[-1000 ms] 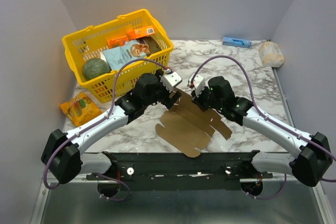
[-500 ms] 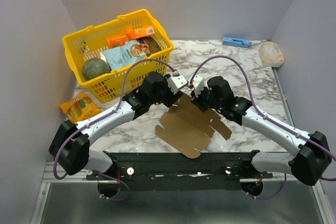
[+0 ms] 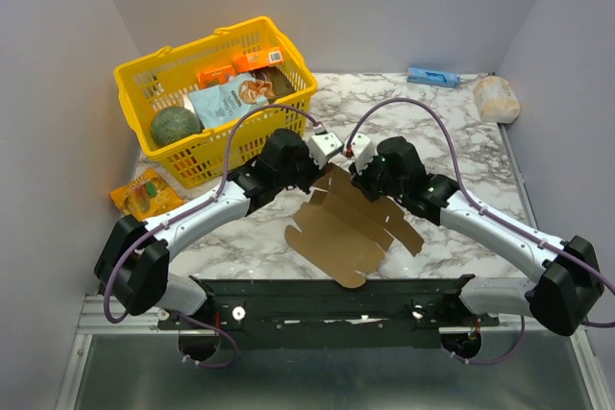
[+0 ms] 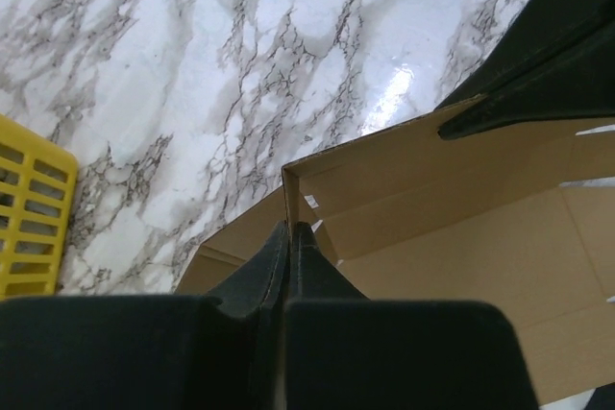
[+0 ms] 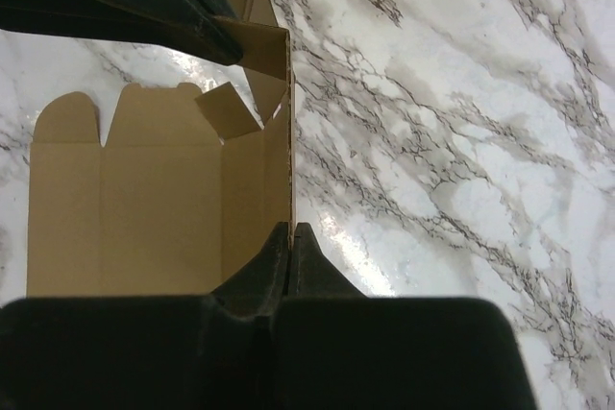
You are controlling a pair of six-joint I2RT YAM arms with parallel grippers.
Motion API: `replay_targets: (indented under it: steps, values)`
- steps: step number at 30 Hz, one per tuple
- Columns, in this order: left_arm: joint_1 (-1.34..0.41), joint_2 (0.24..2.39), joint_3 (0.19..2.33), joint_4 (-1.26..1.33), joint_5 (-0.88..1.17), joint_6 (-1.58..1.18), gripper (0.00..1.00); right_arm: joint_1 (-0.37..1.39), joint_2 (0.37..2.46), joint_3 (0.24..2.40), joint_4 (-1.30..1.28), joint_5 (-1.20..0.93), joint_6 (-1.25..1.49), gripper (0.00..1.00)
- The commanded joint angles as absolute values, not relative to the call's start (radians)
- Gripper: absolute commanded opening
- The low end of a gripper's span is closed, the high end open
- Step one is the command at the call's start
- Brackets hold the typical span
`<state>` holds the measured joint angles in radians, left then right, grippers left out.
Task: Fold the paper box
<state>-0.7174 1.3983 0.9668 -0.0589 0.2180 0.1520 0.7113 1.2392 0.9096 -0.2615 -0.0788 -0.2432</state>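
The paper box lies as a mostly flat brown sheet on the marble table, near the front edge and between the two arms, with its far side lifted off the surface. The left end effector is closed, pinching a raised panel edge at the far side of the sheet. The right end effector is likewise clamped on an upright panel edge close beside it. A yellow basket stands at the far left, with an orange packet in front of it. A small blue box lies at the back.
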Motion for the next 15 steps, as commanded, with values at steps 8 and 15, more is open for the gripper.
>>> replay_targets:
  steps: [8, 15]
  values:
    - [-0.824, 1.345, 0.821, 0.099, -0.134, -0.031, 0.0, 0.723, 1.177, 0.982, -0.258, 0.09, -0.031, 0.66]
    - [-0.893, 1.244, 0.654, 0.271, -0.314, -0.067, 0.0, 0.721, 0.961, 0.938, -0.37, 0.328, 0.44, 0.85]
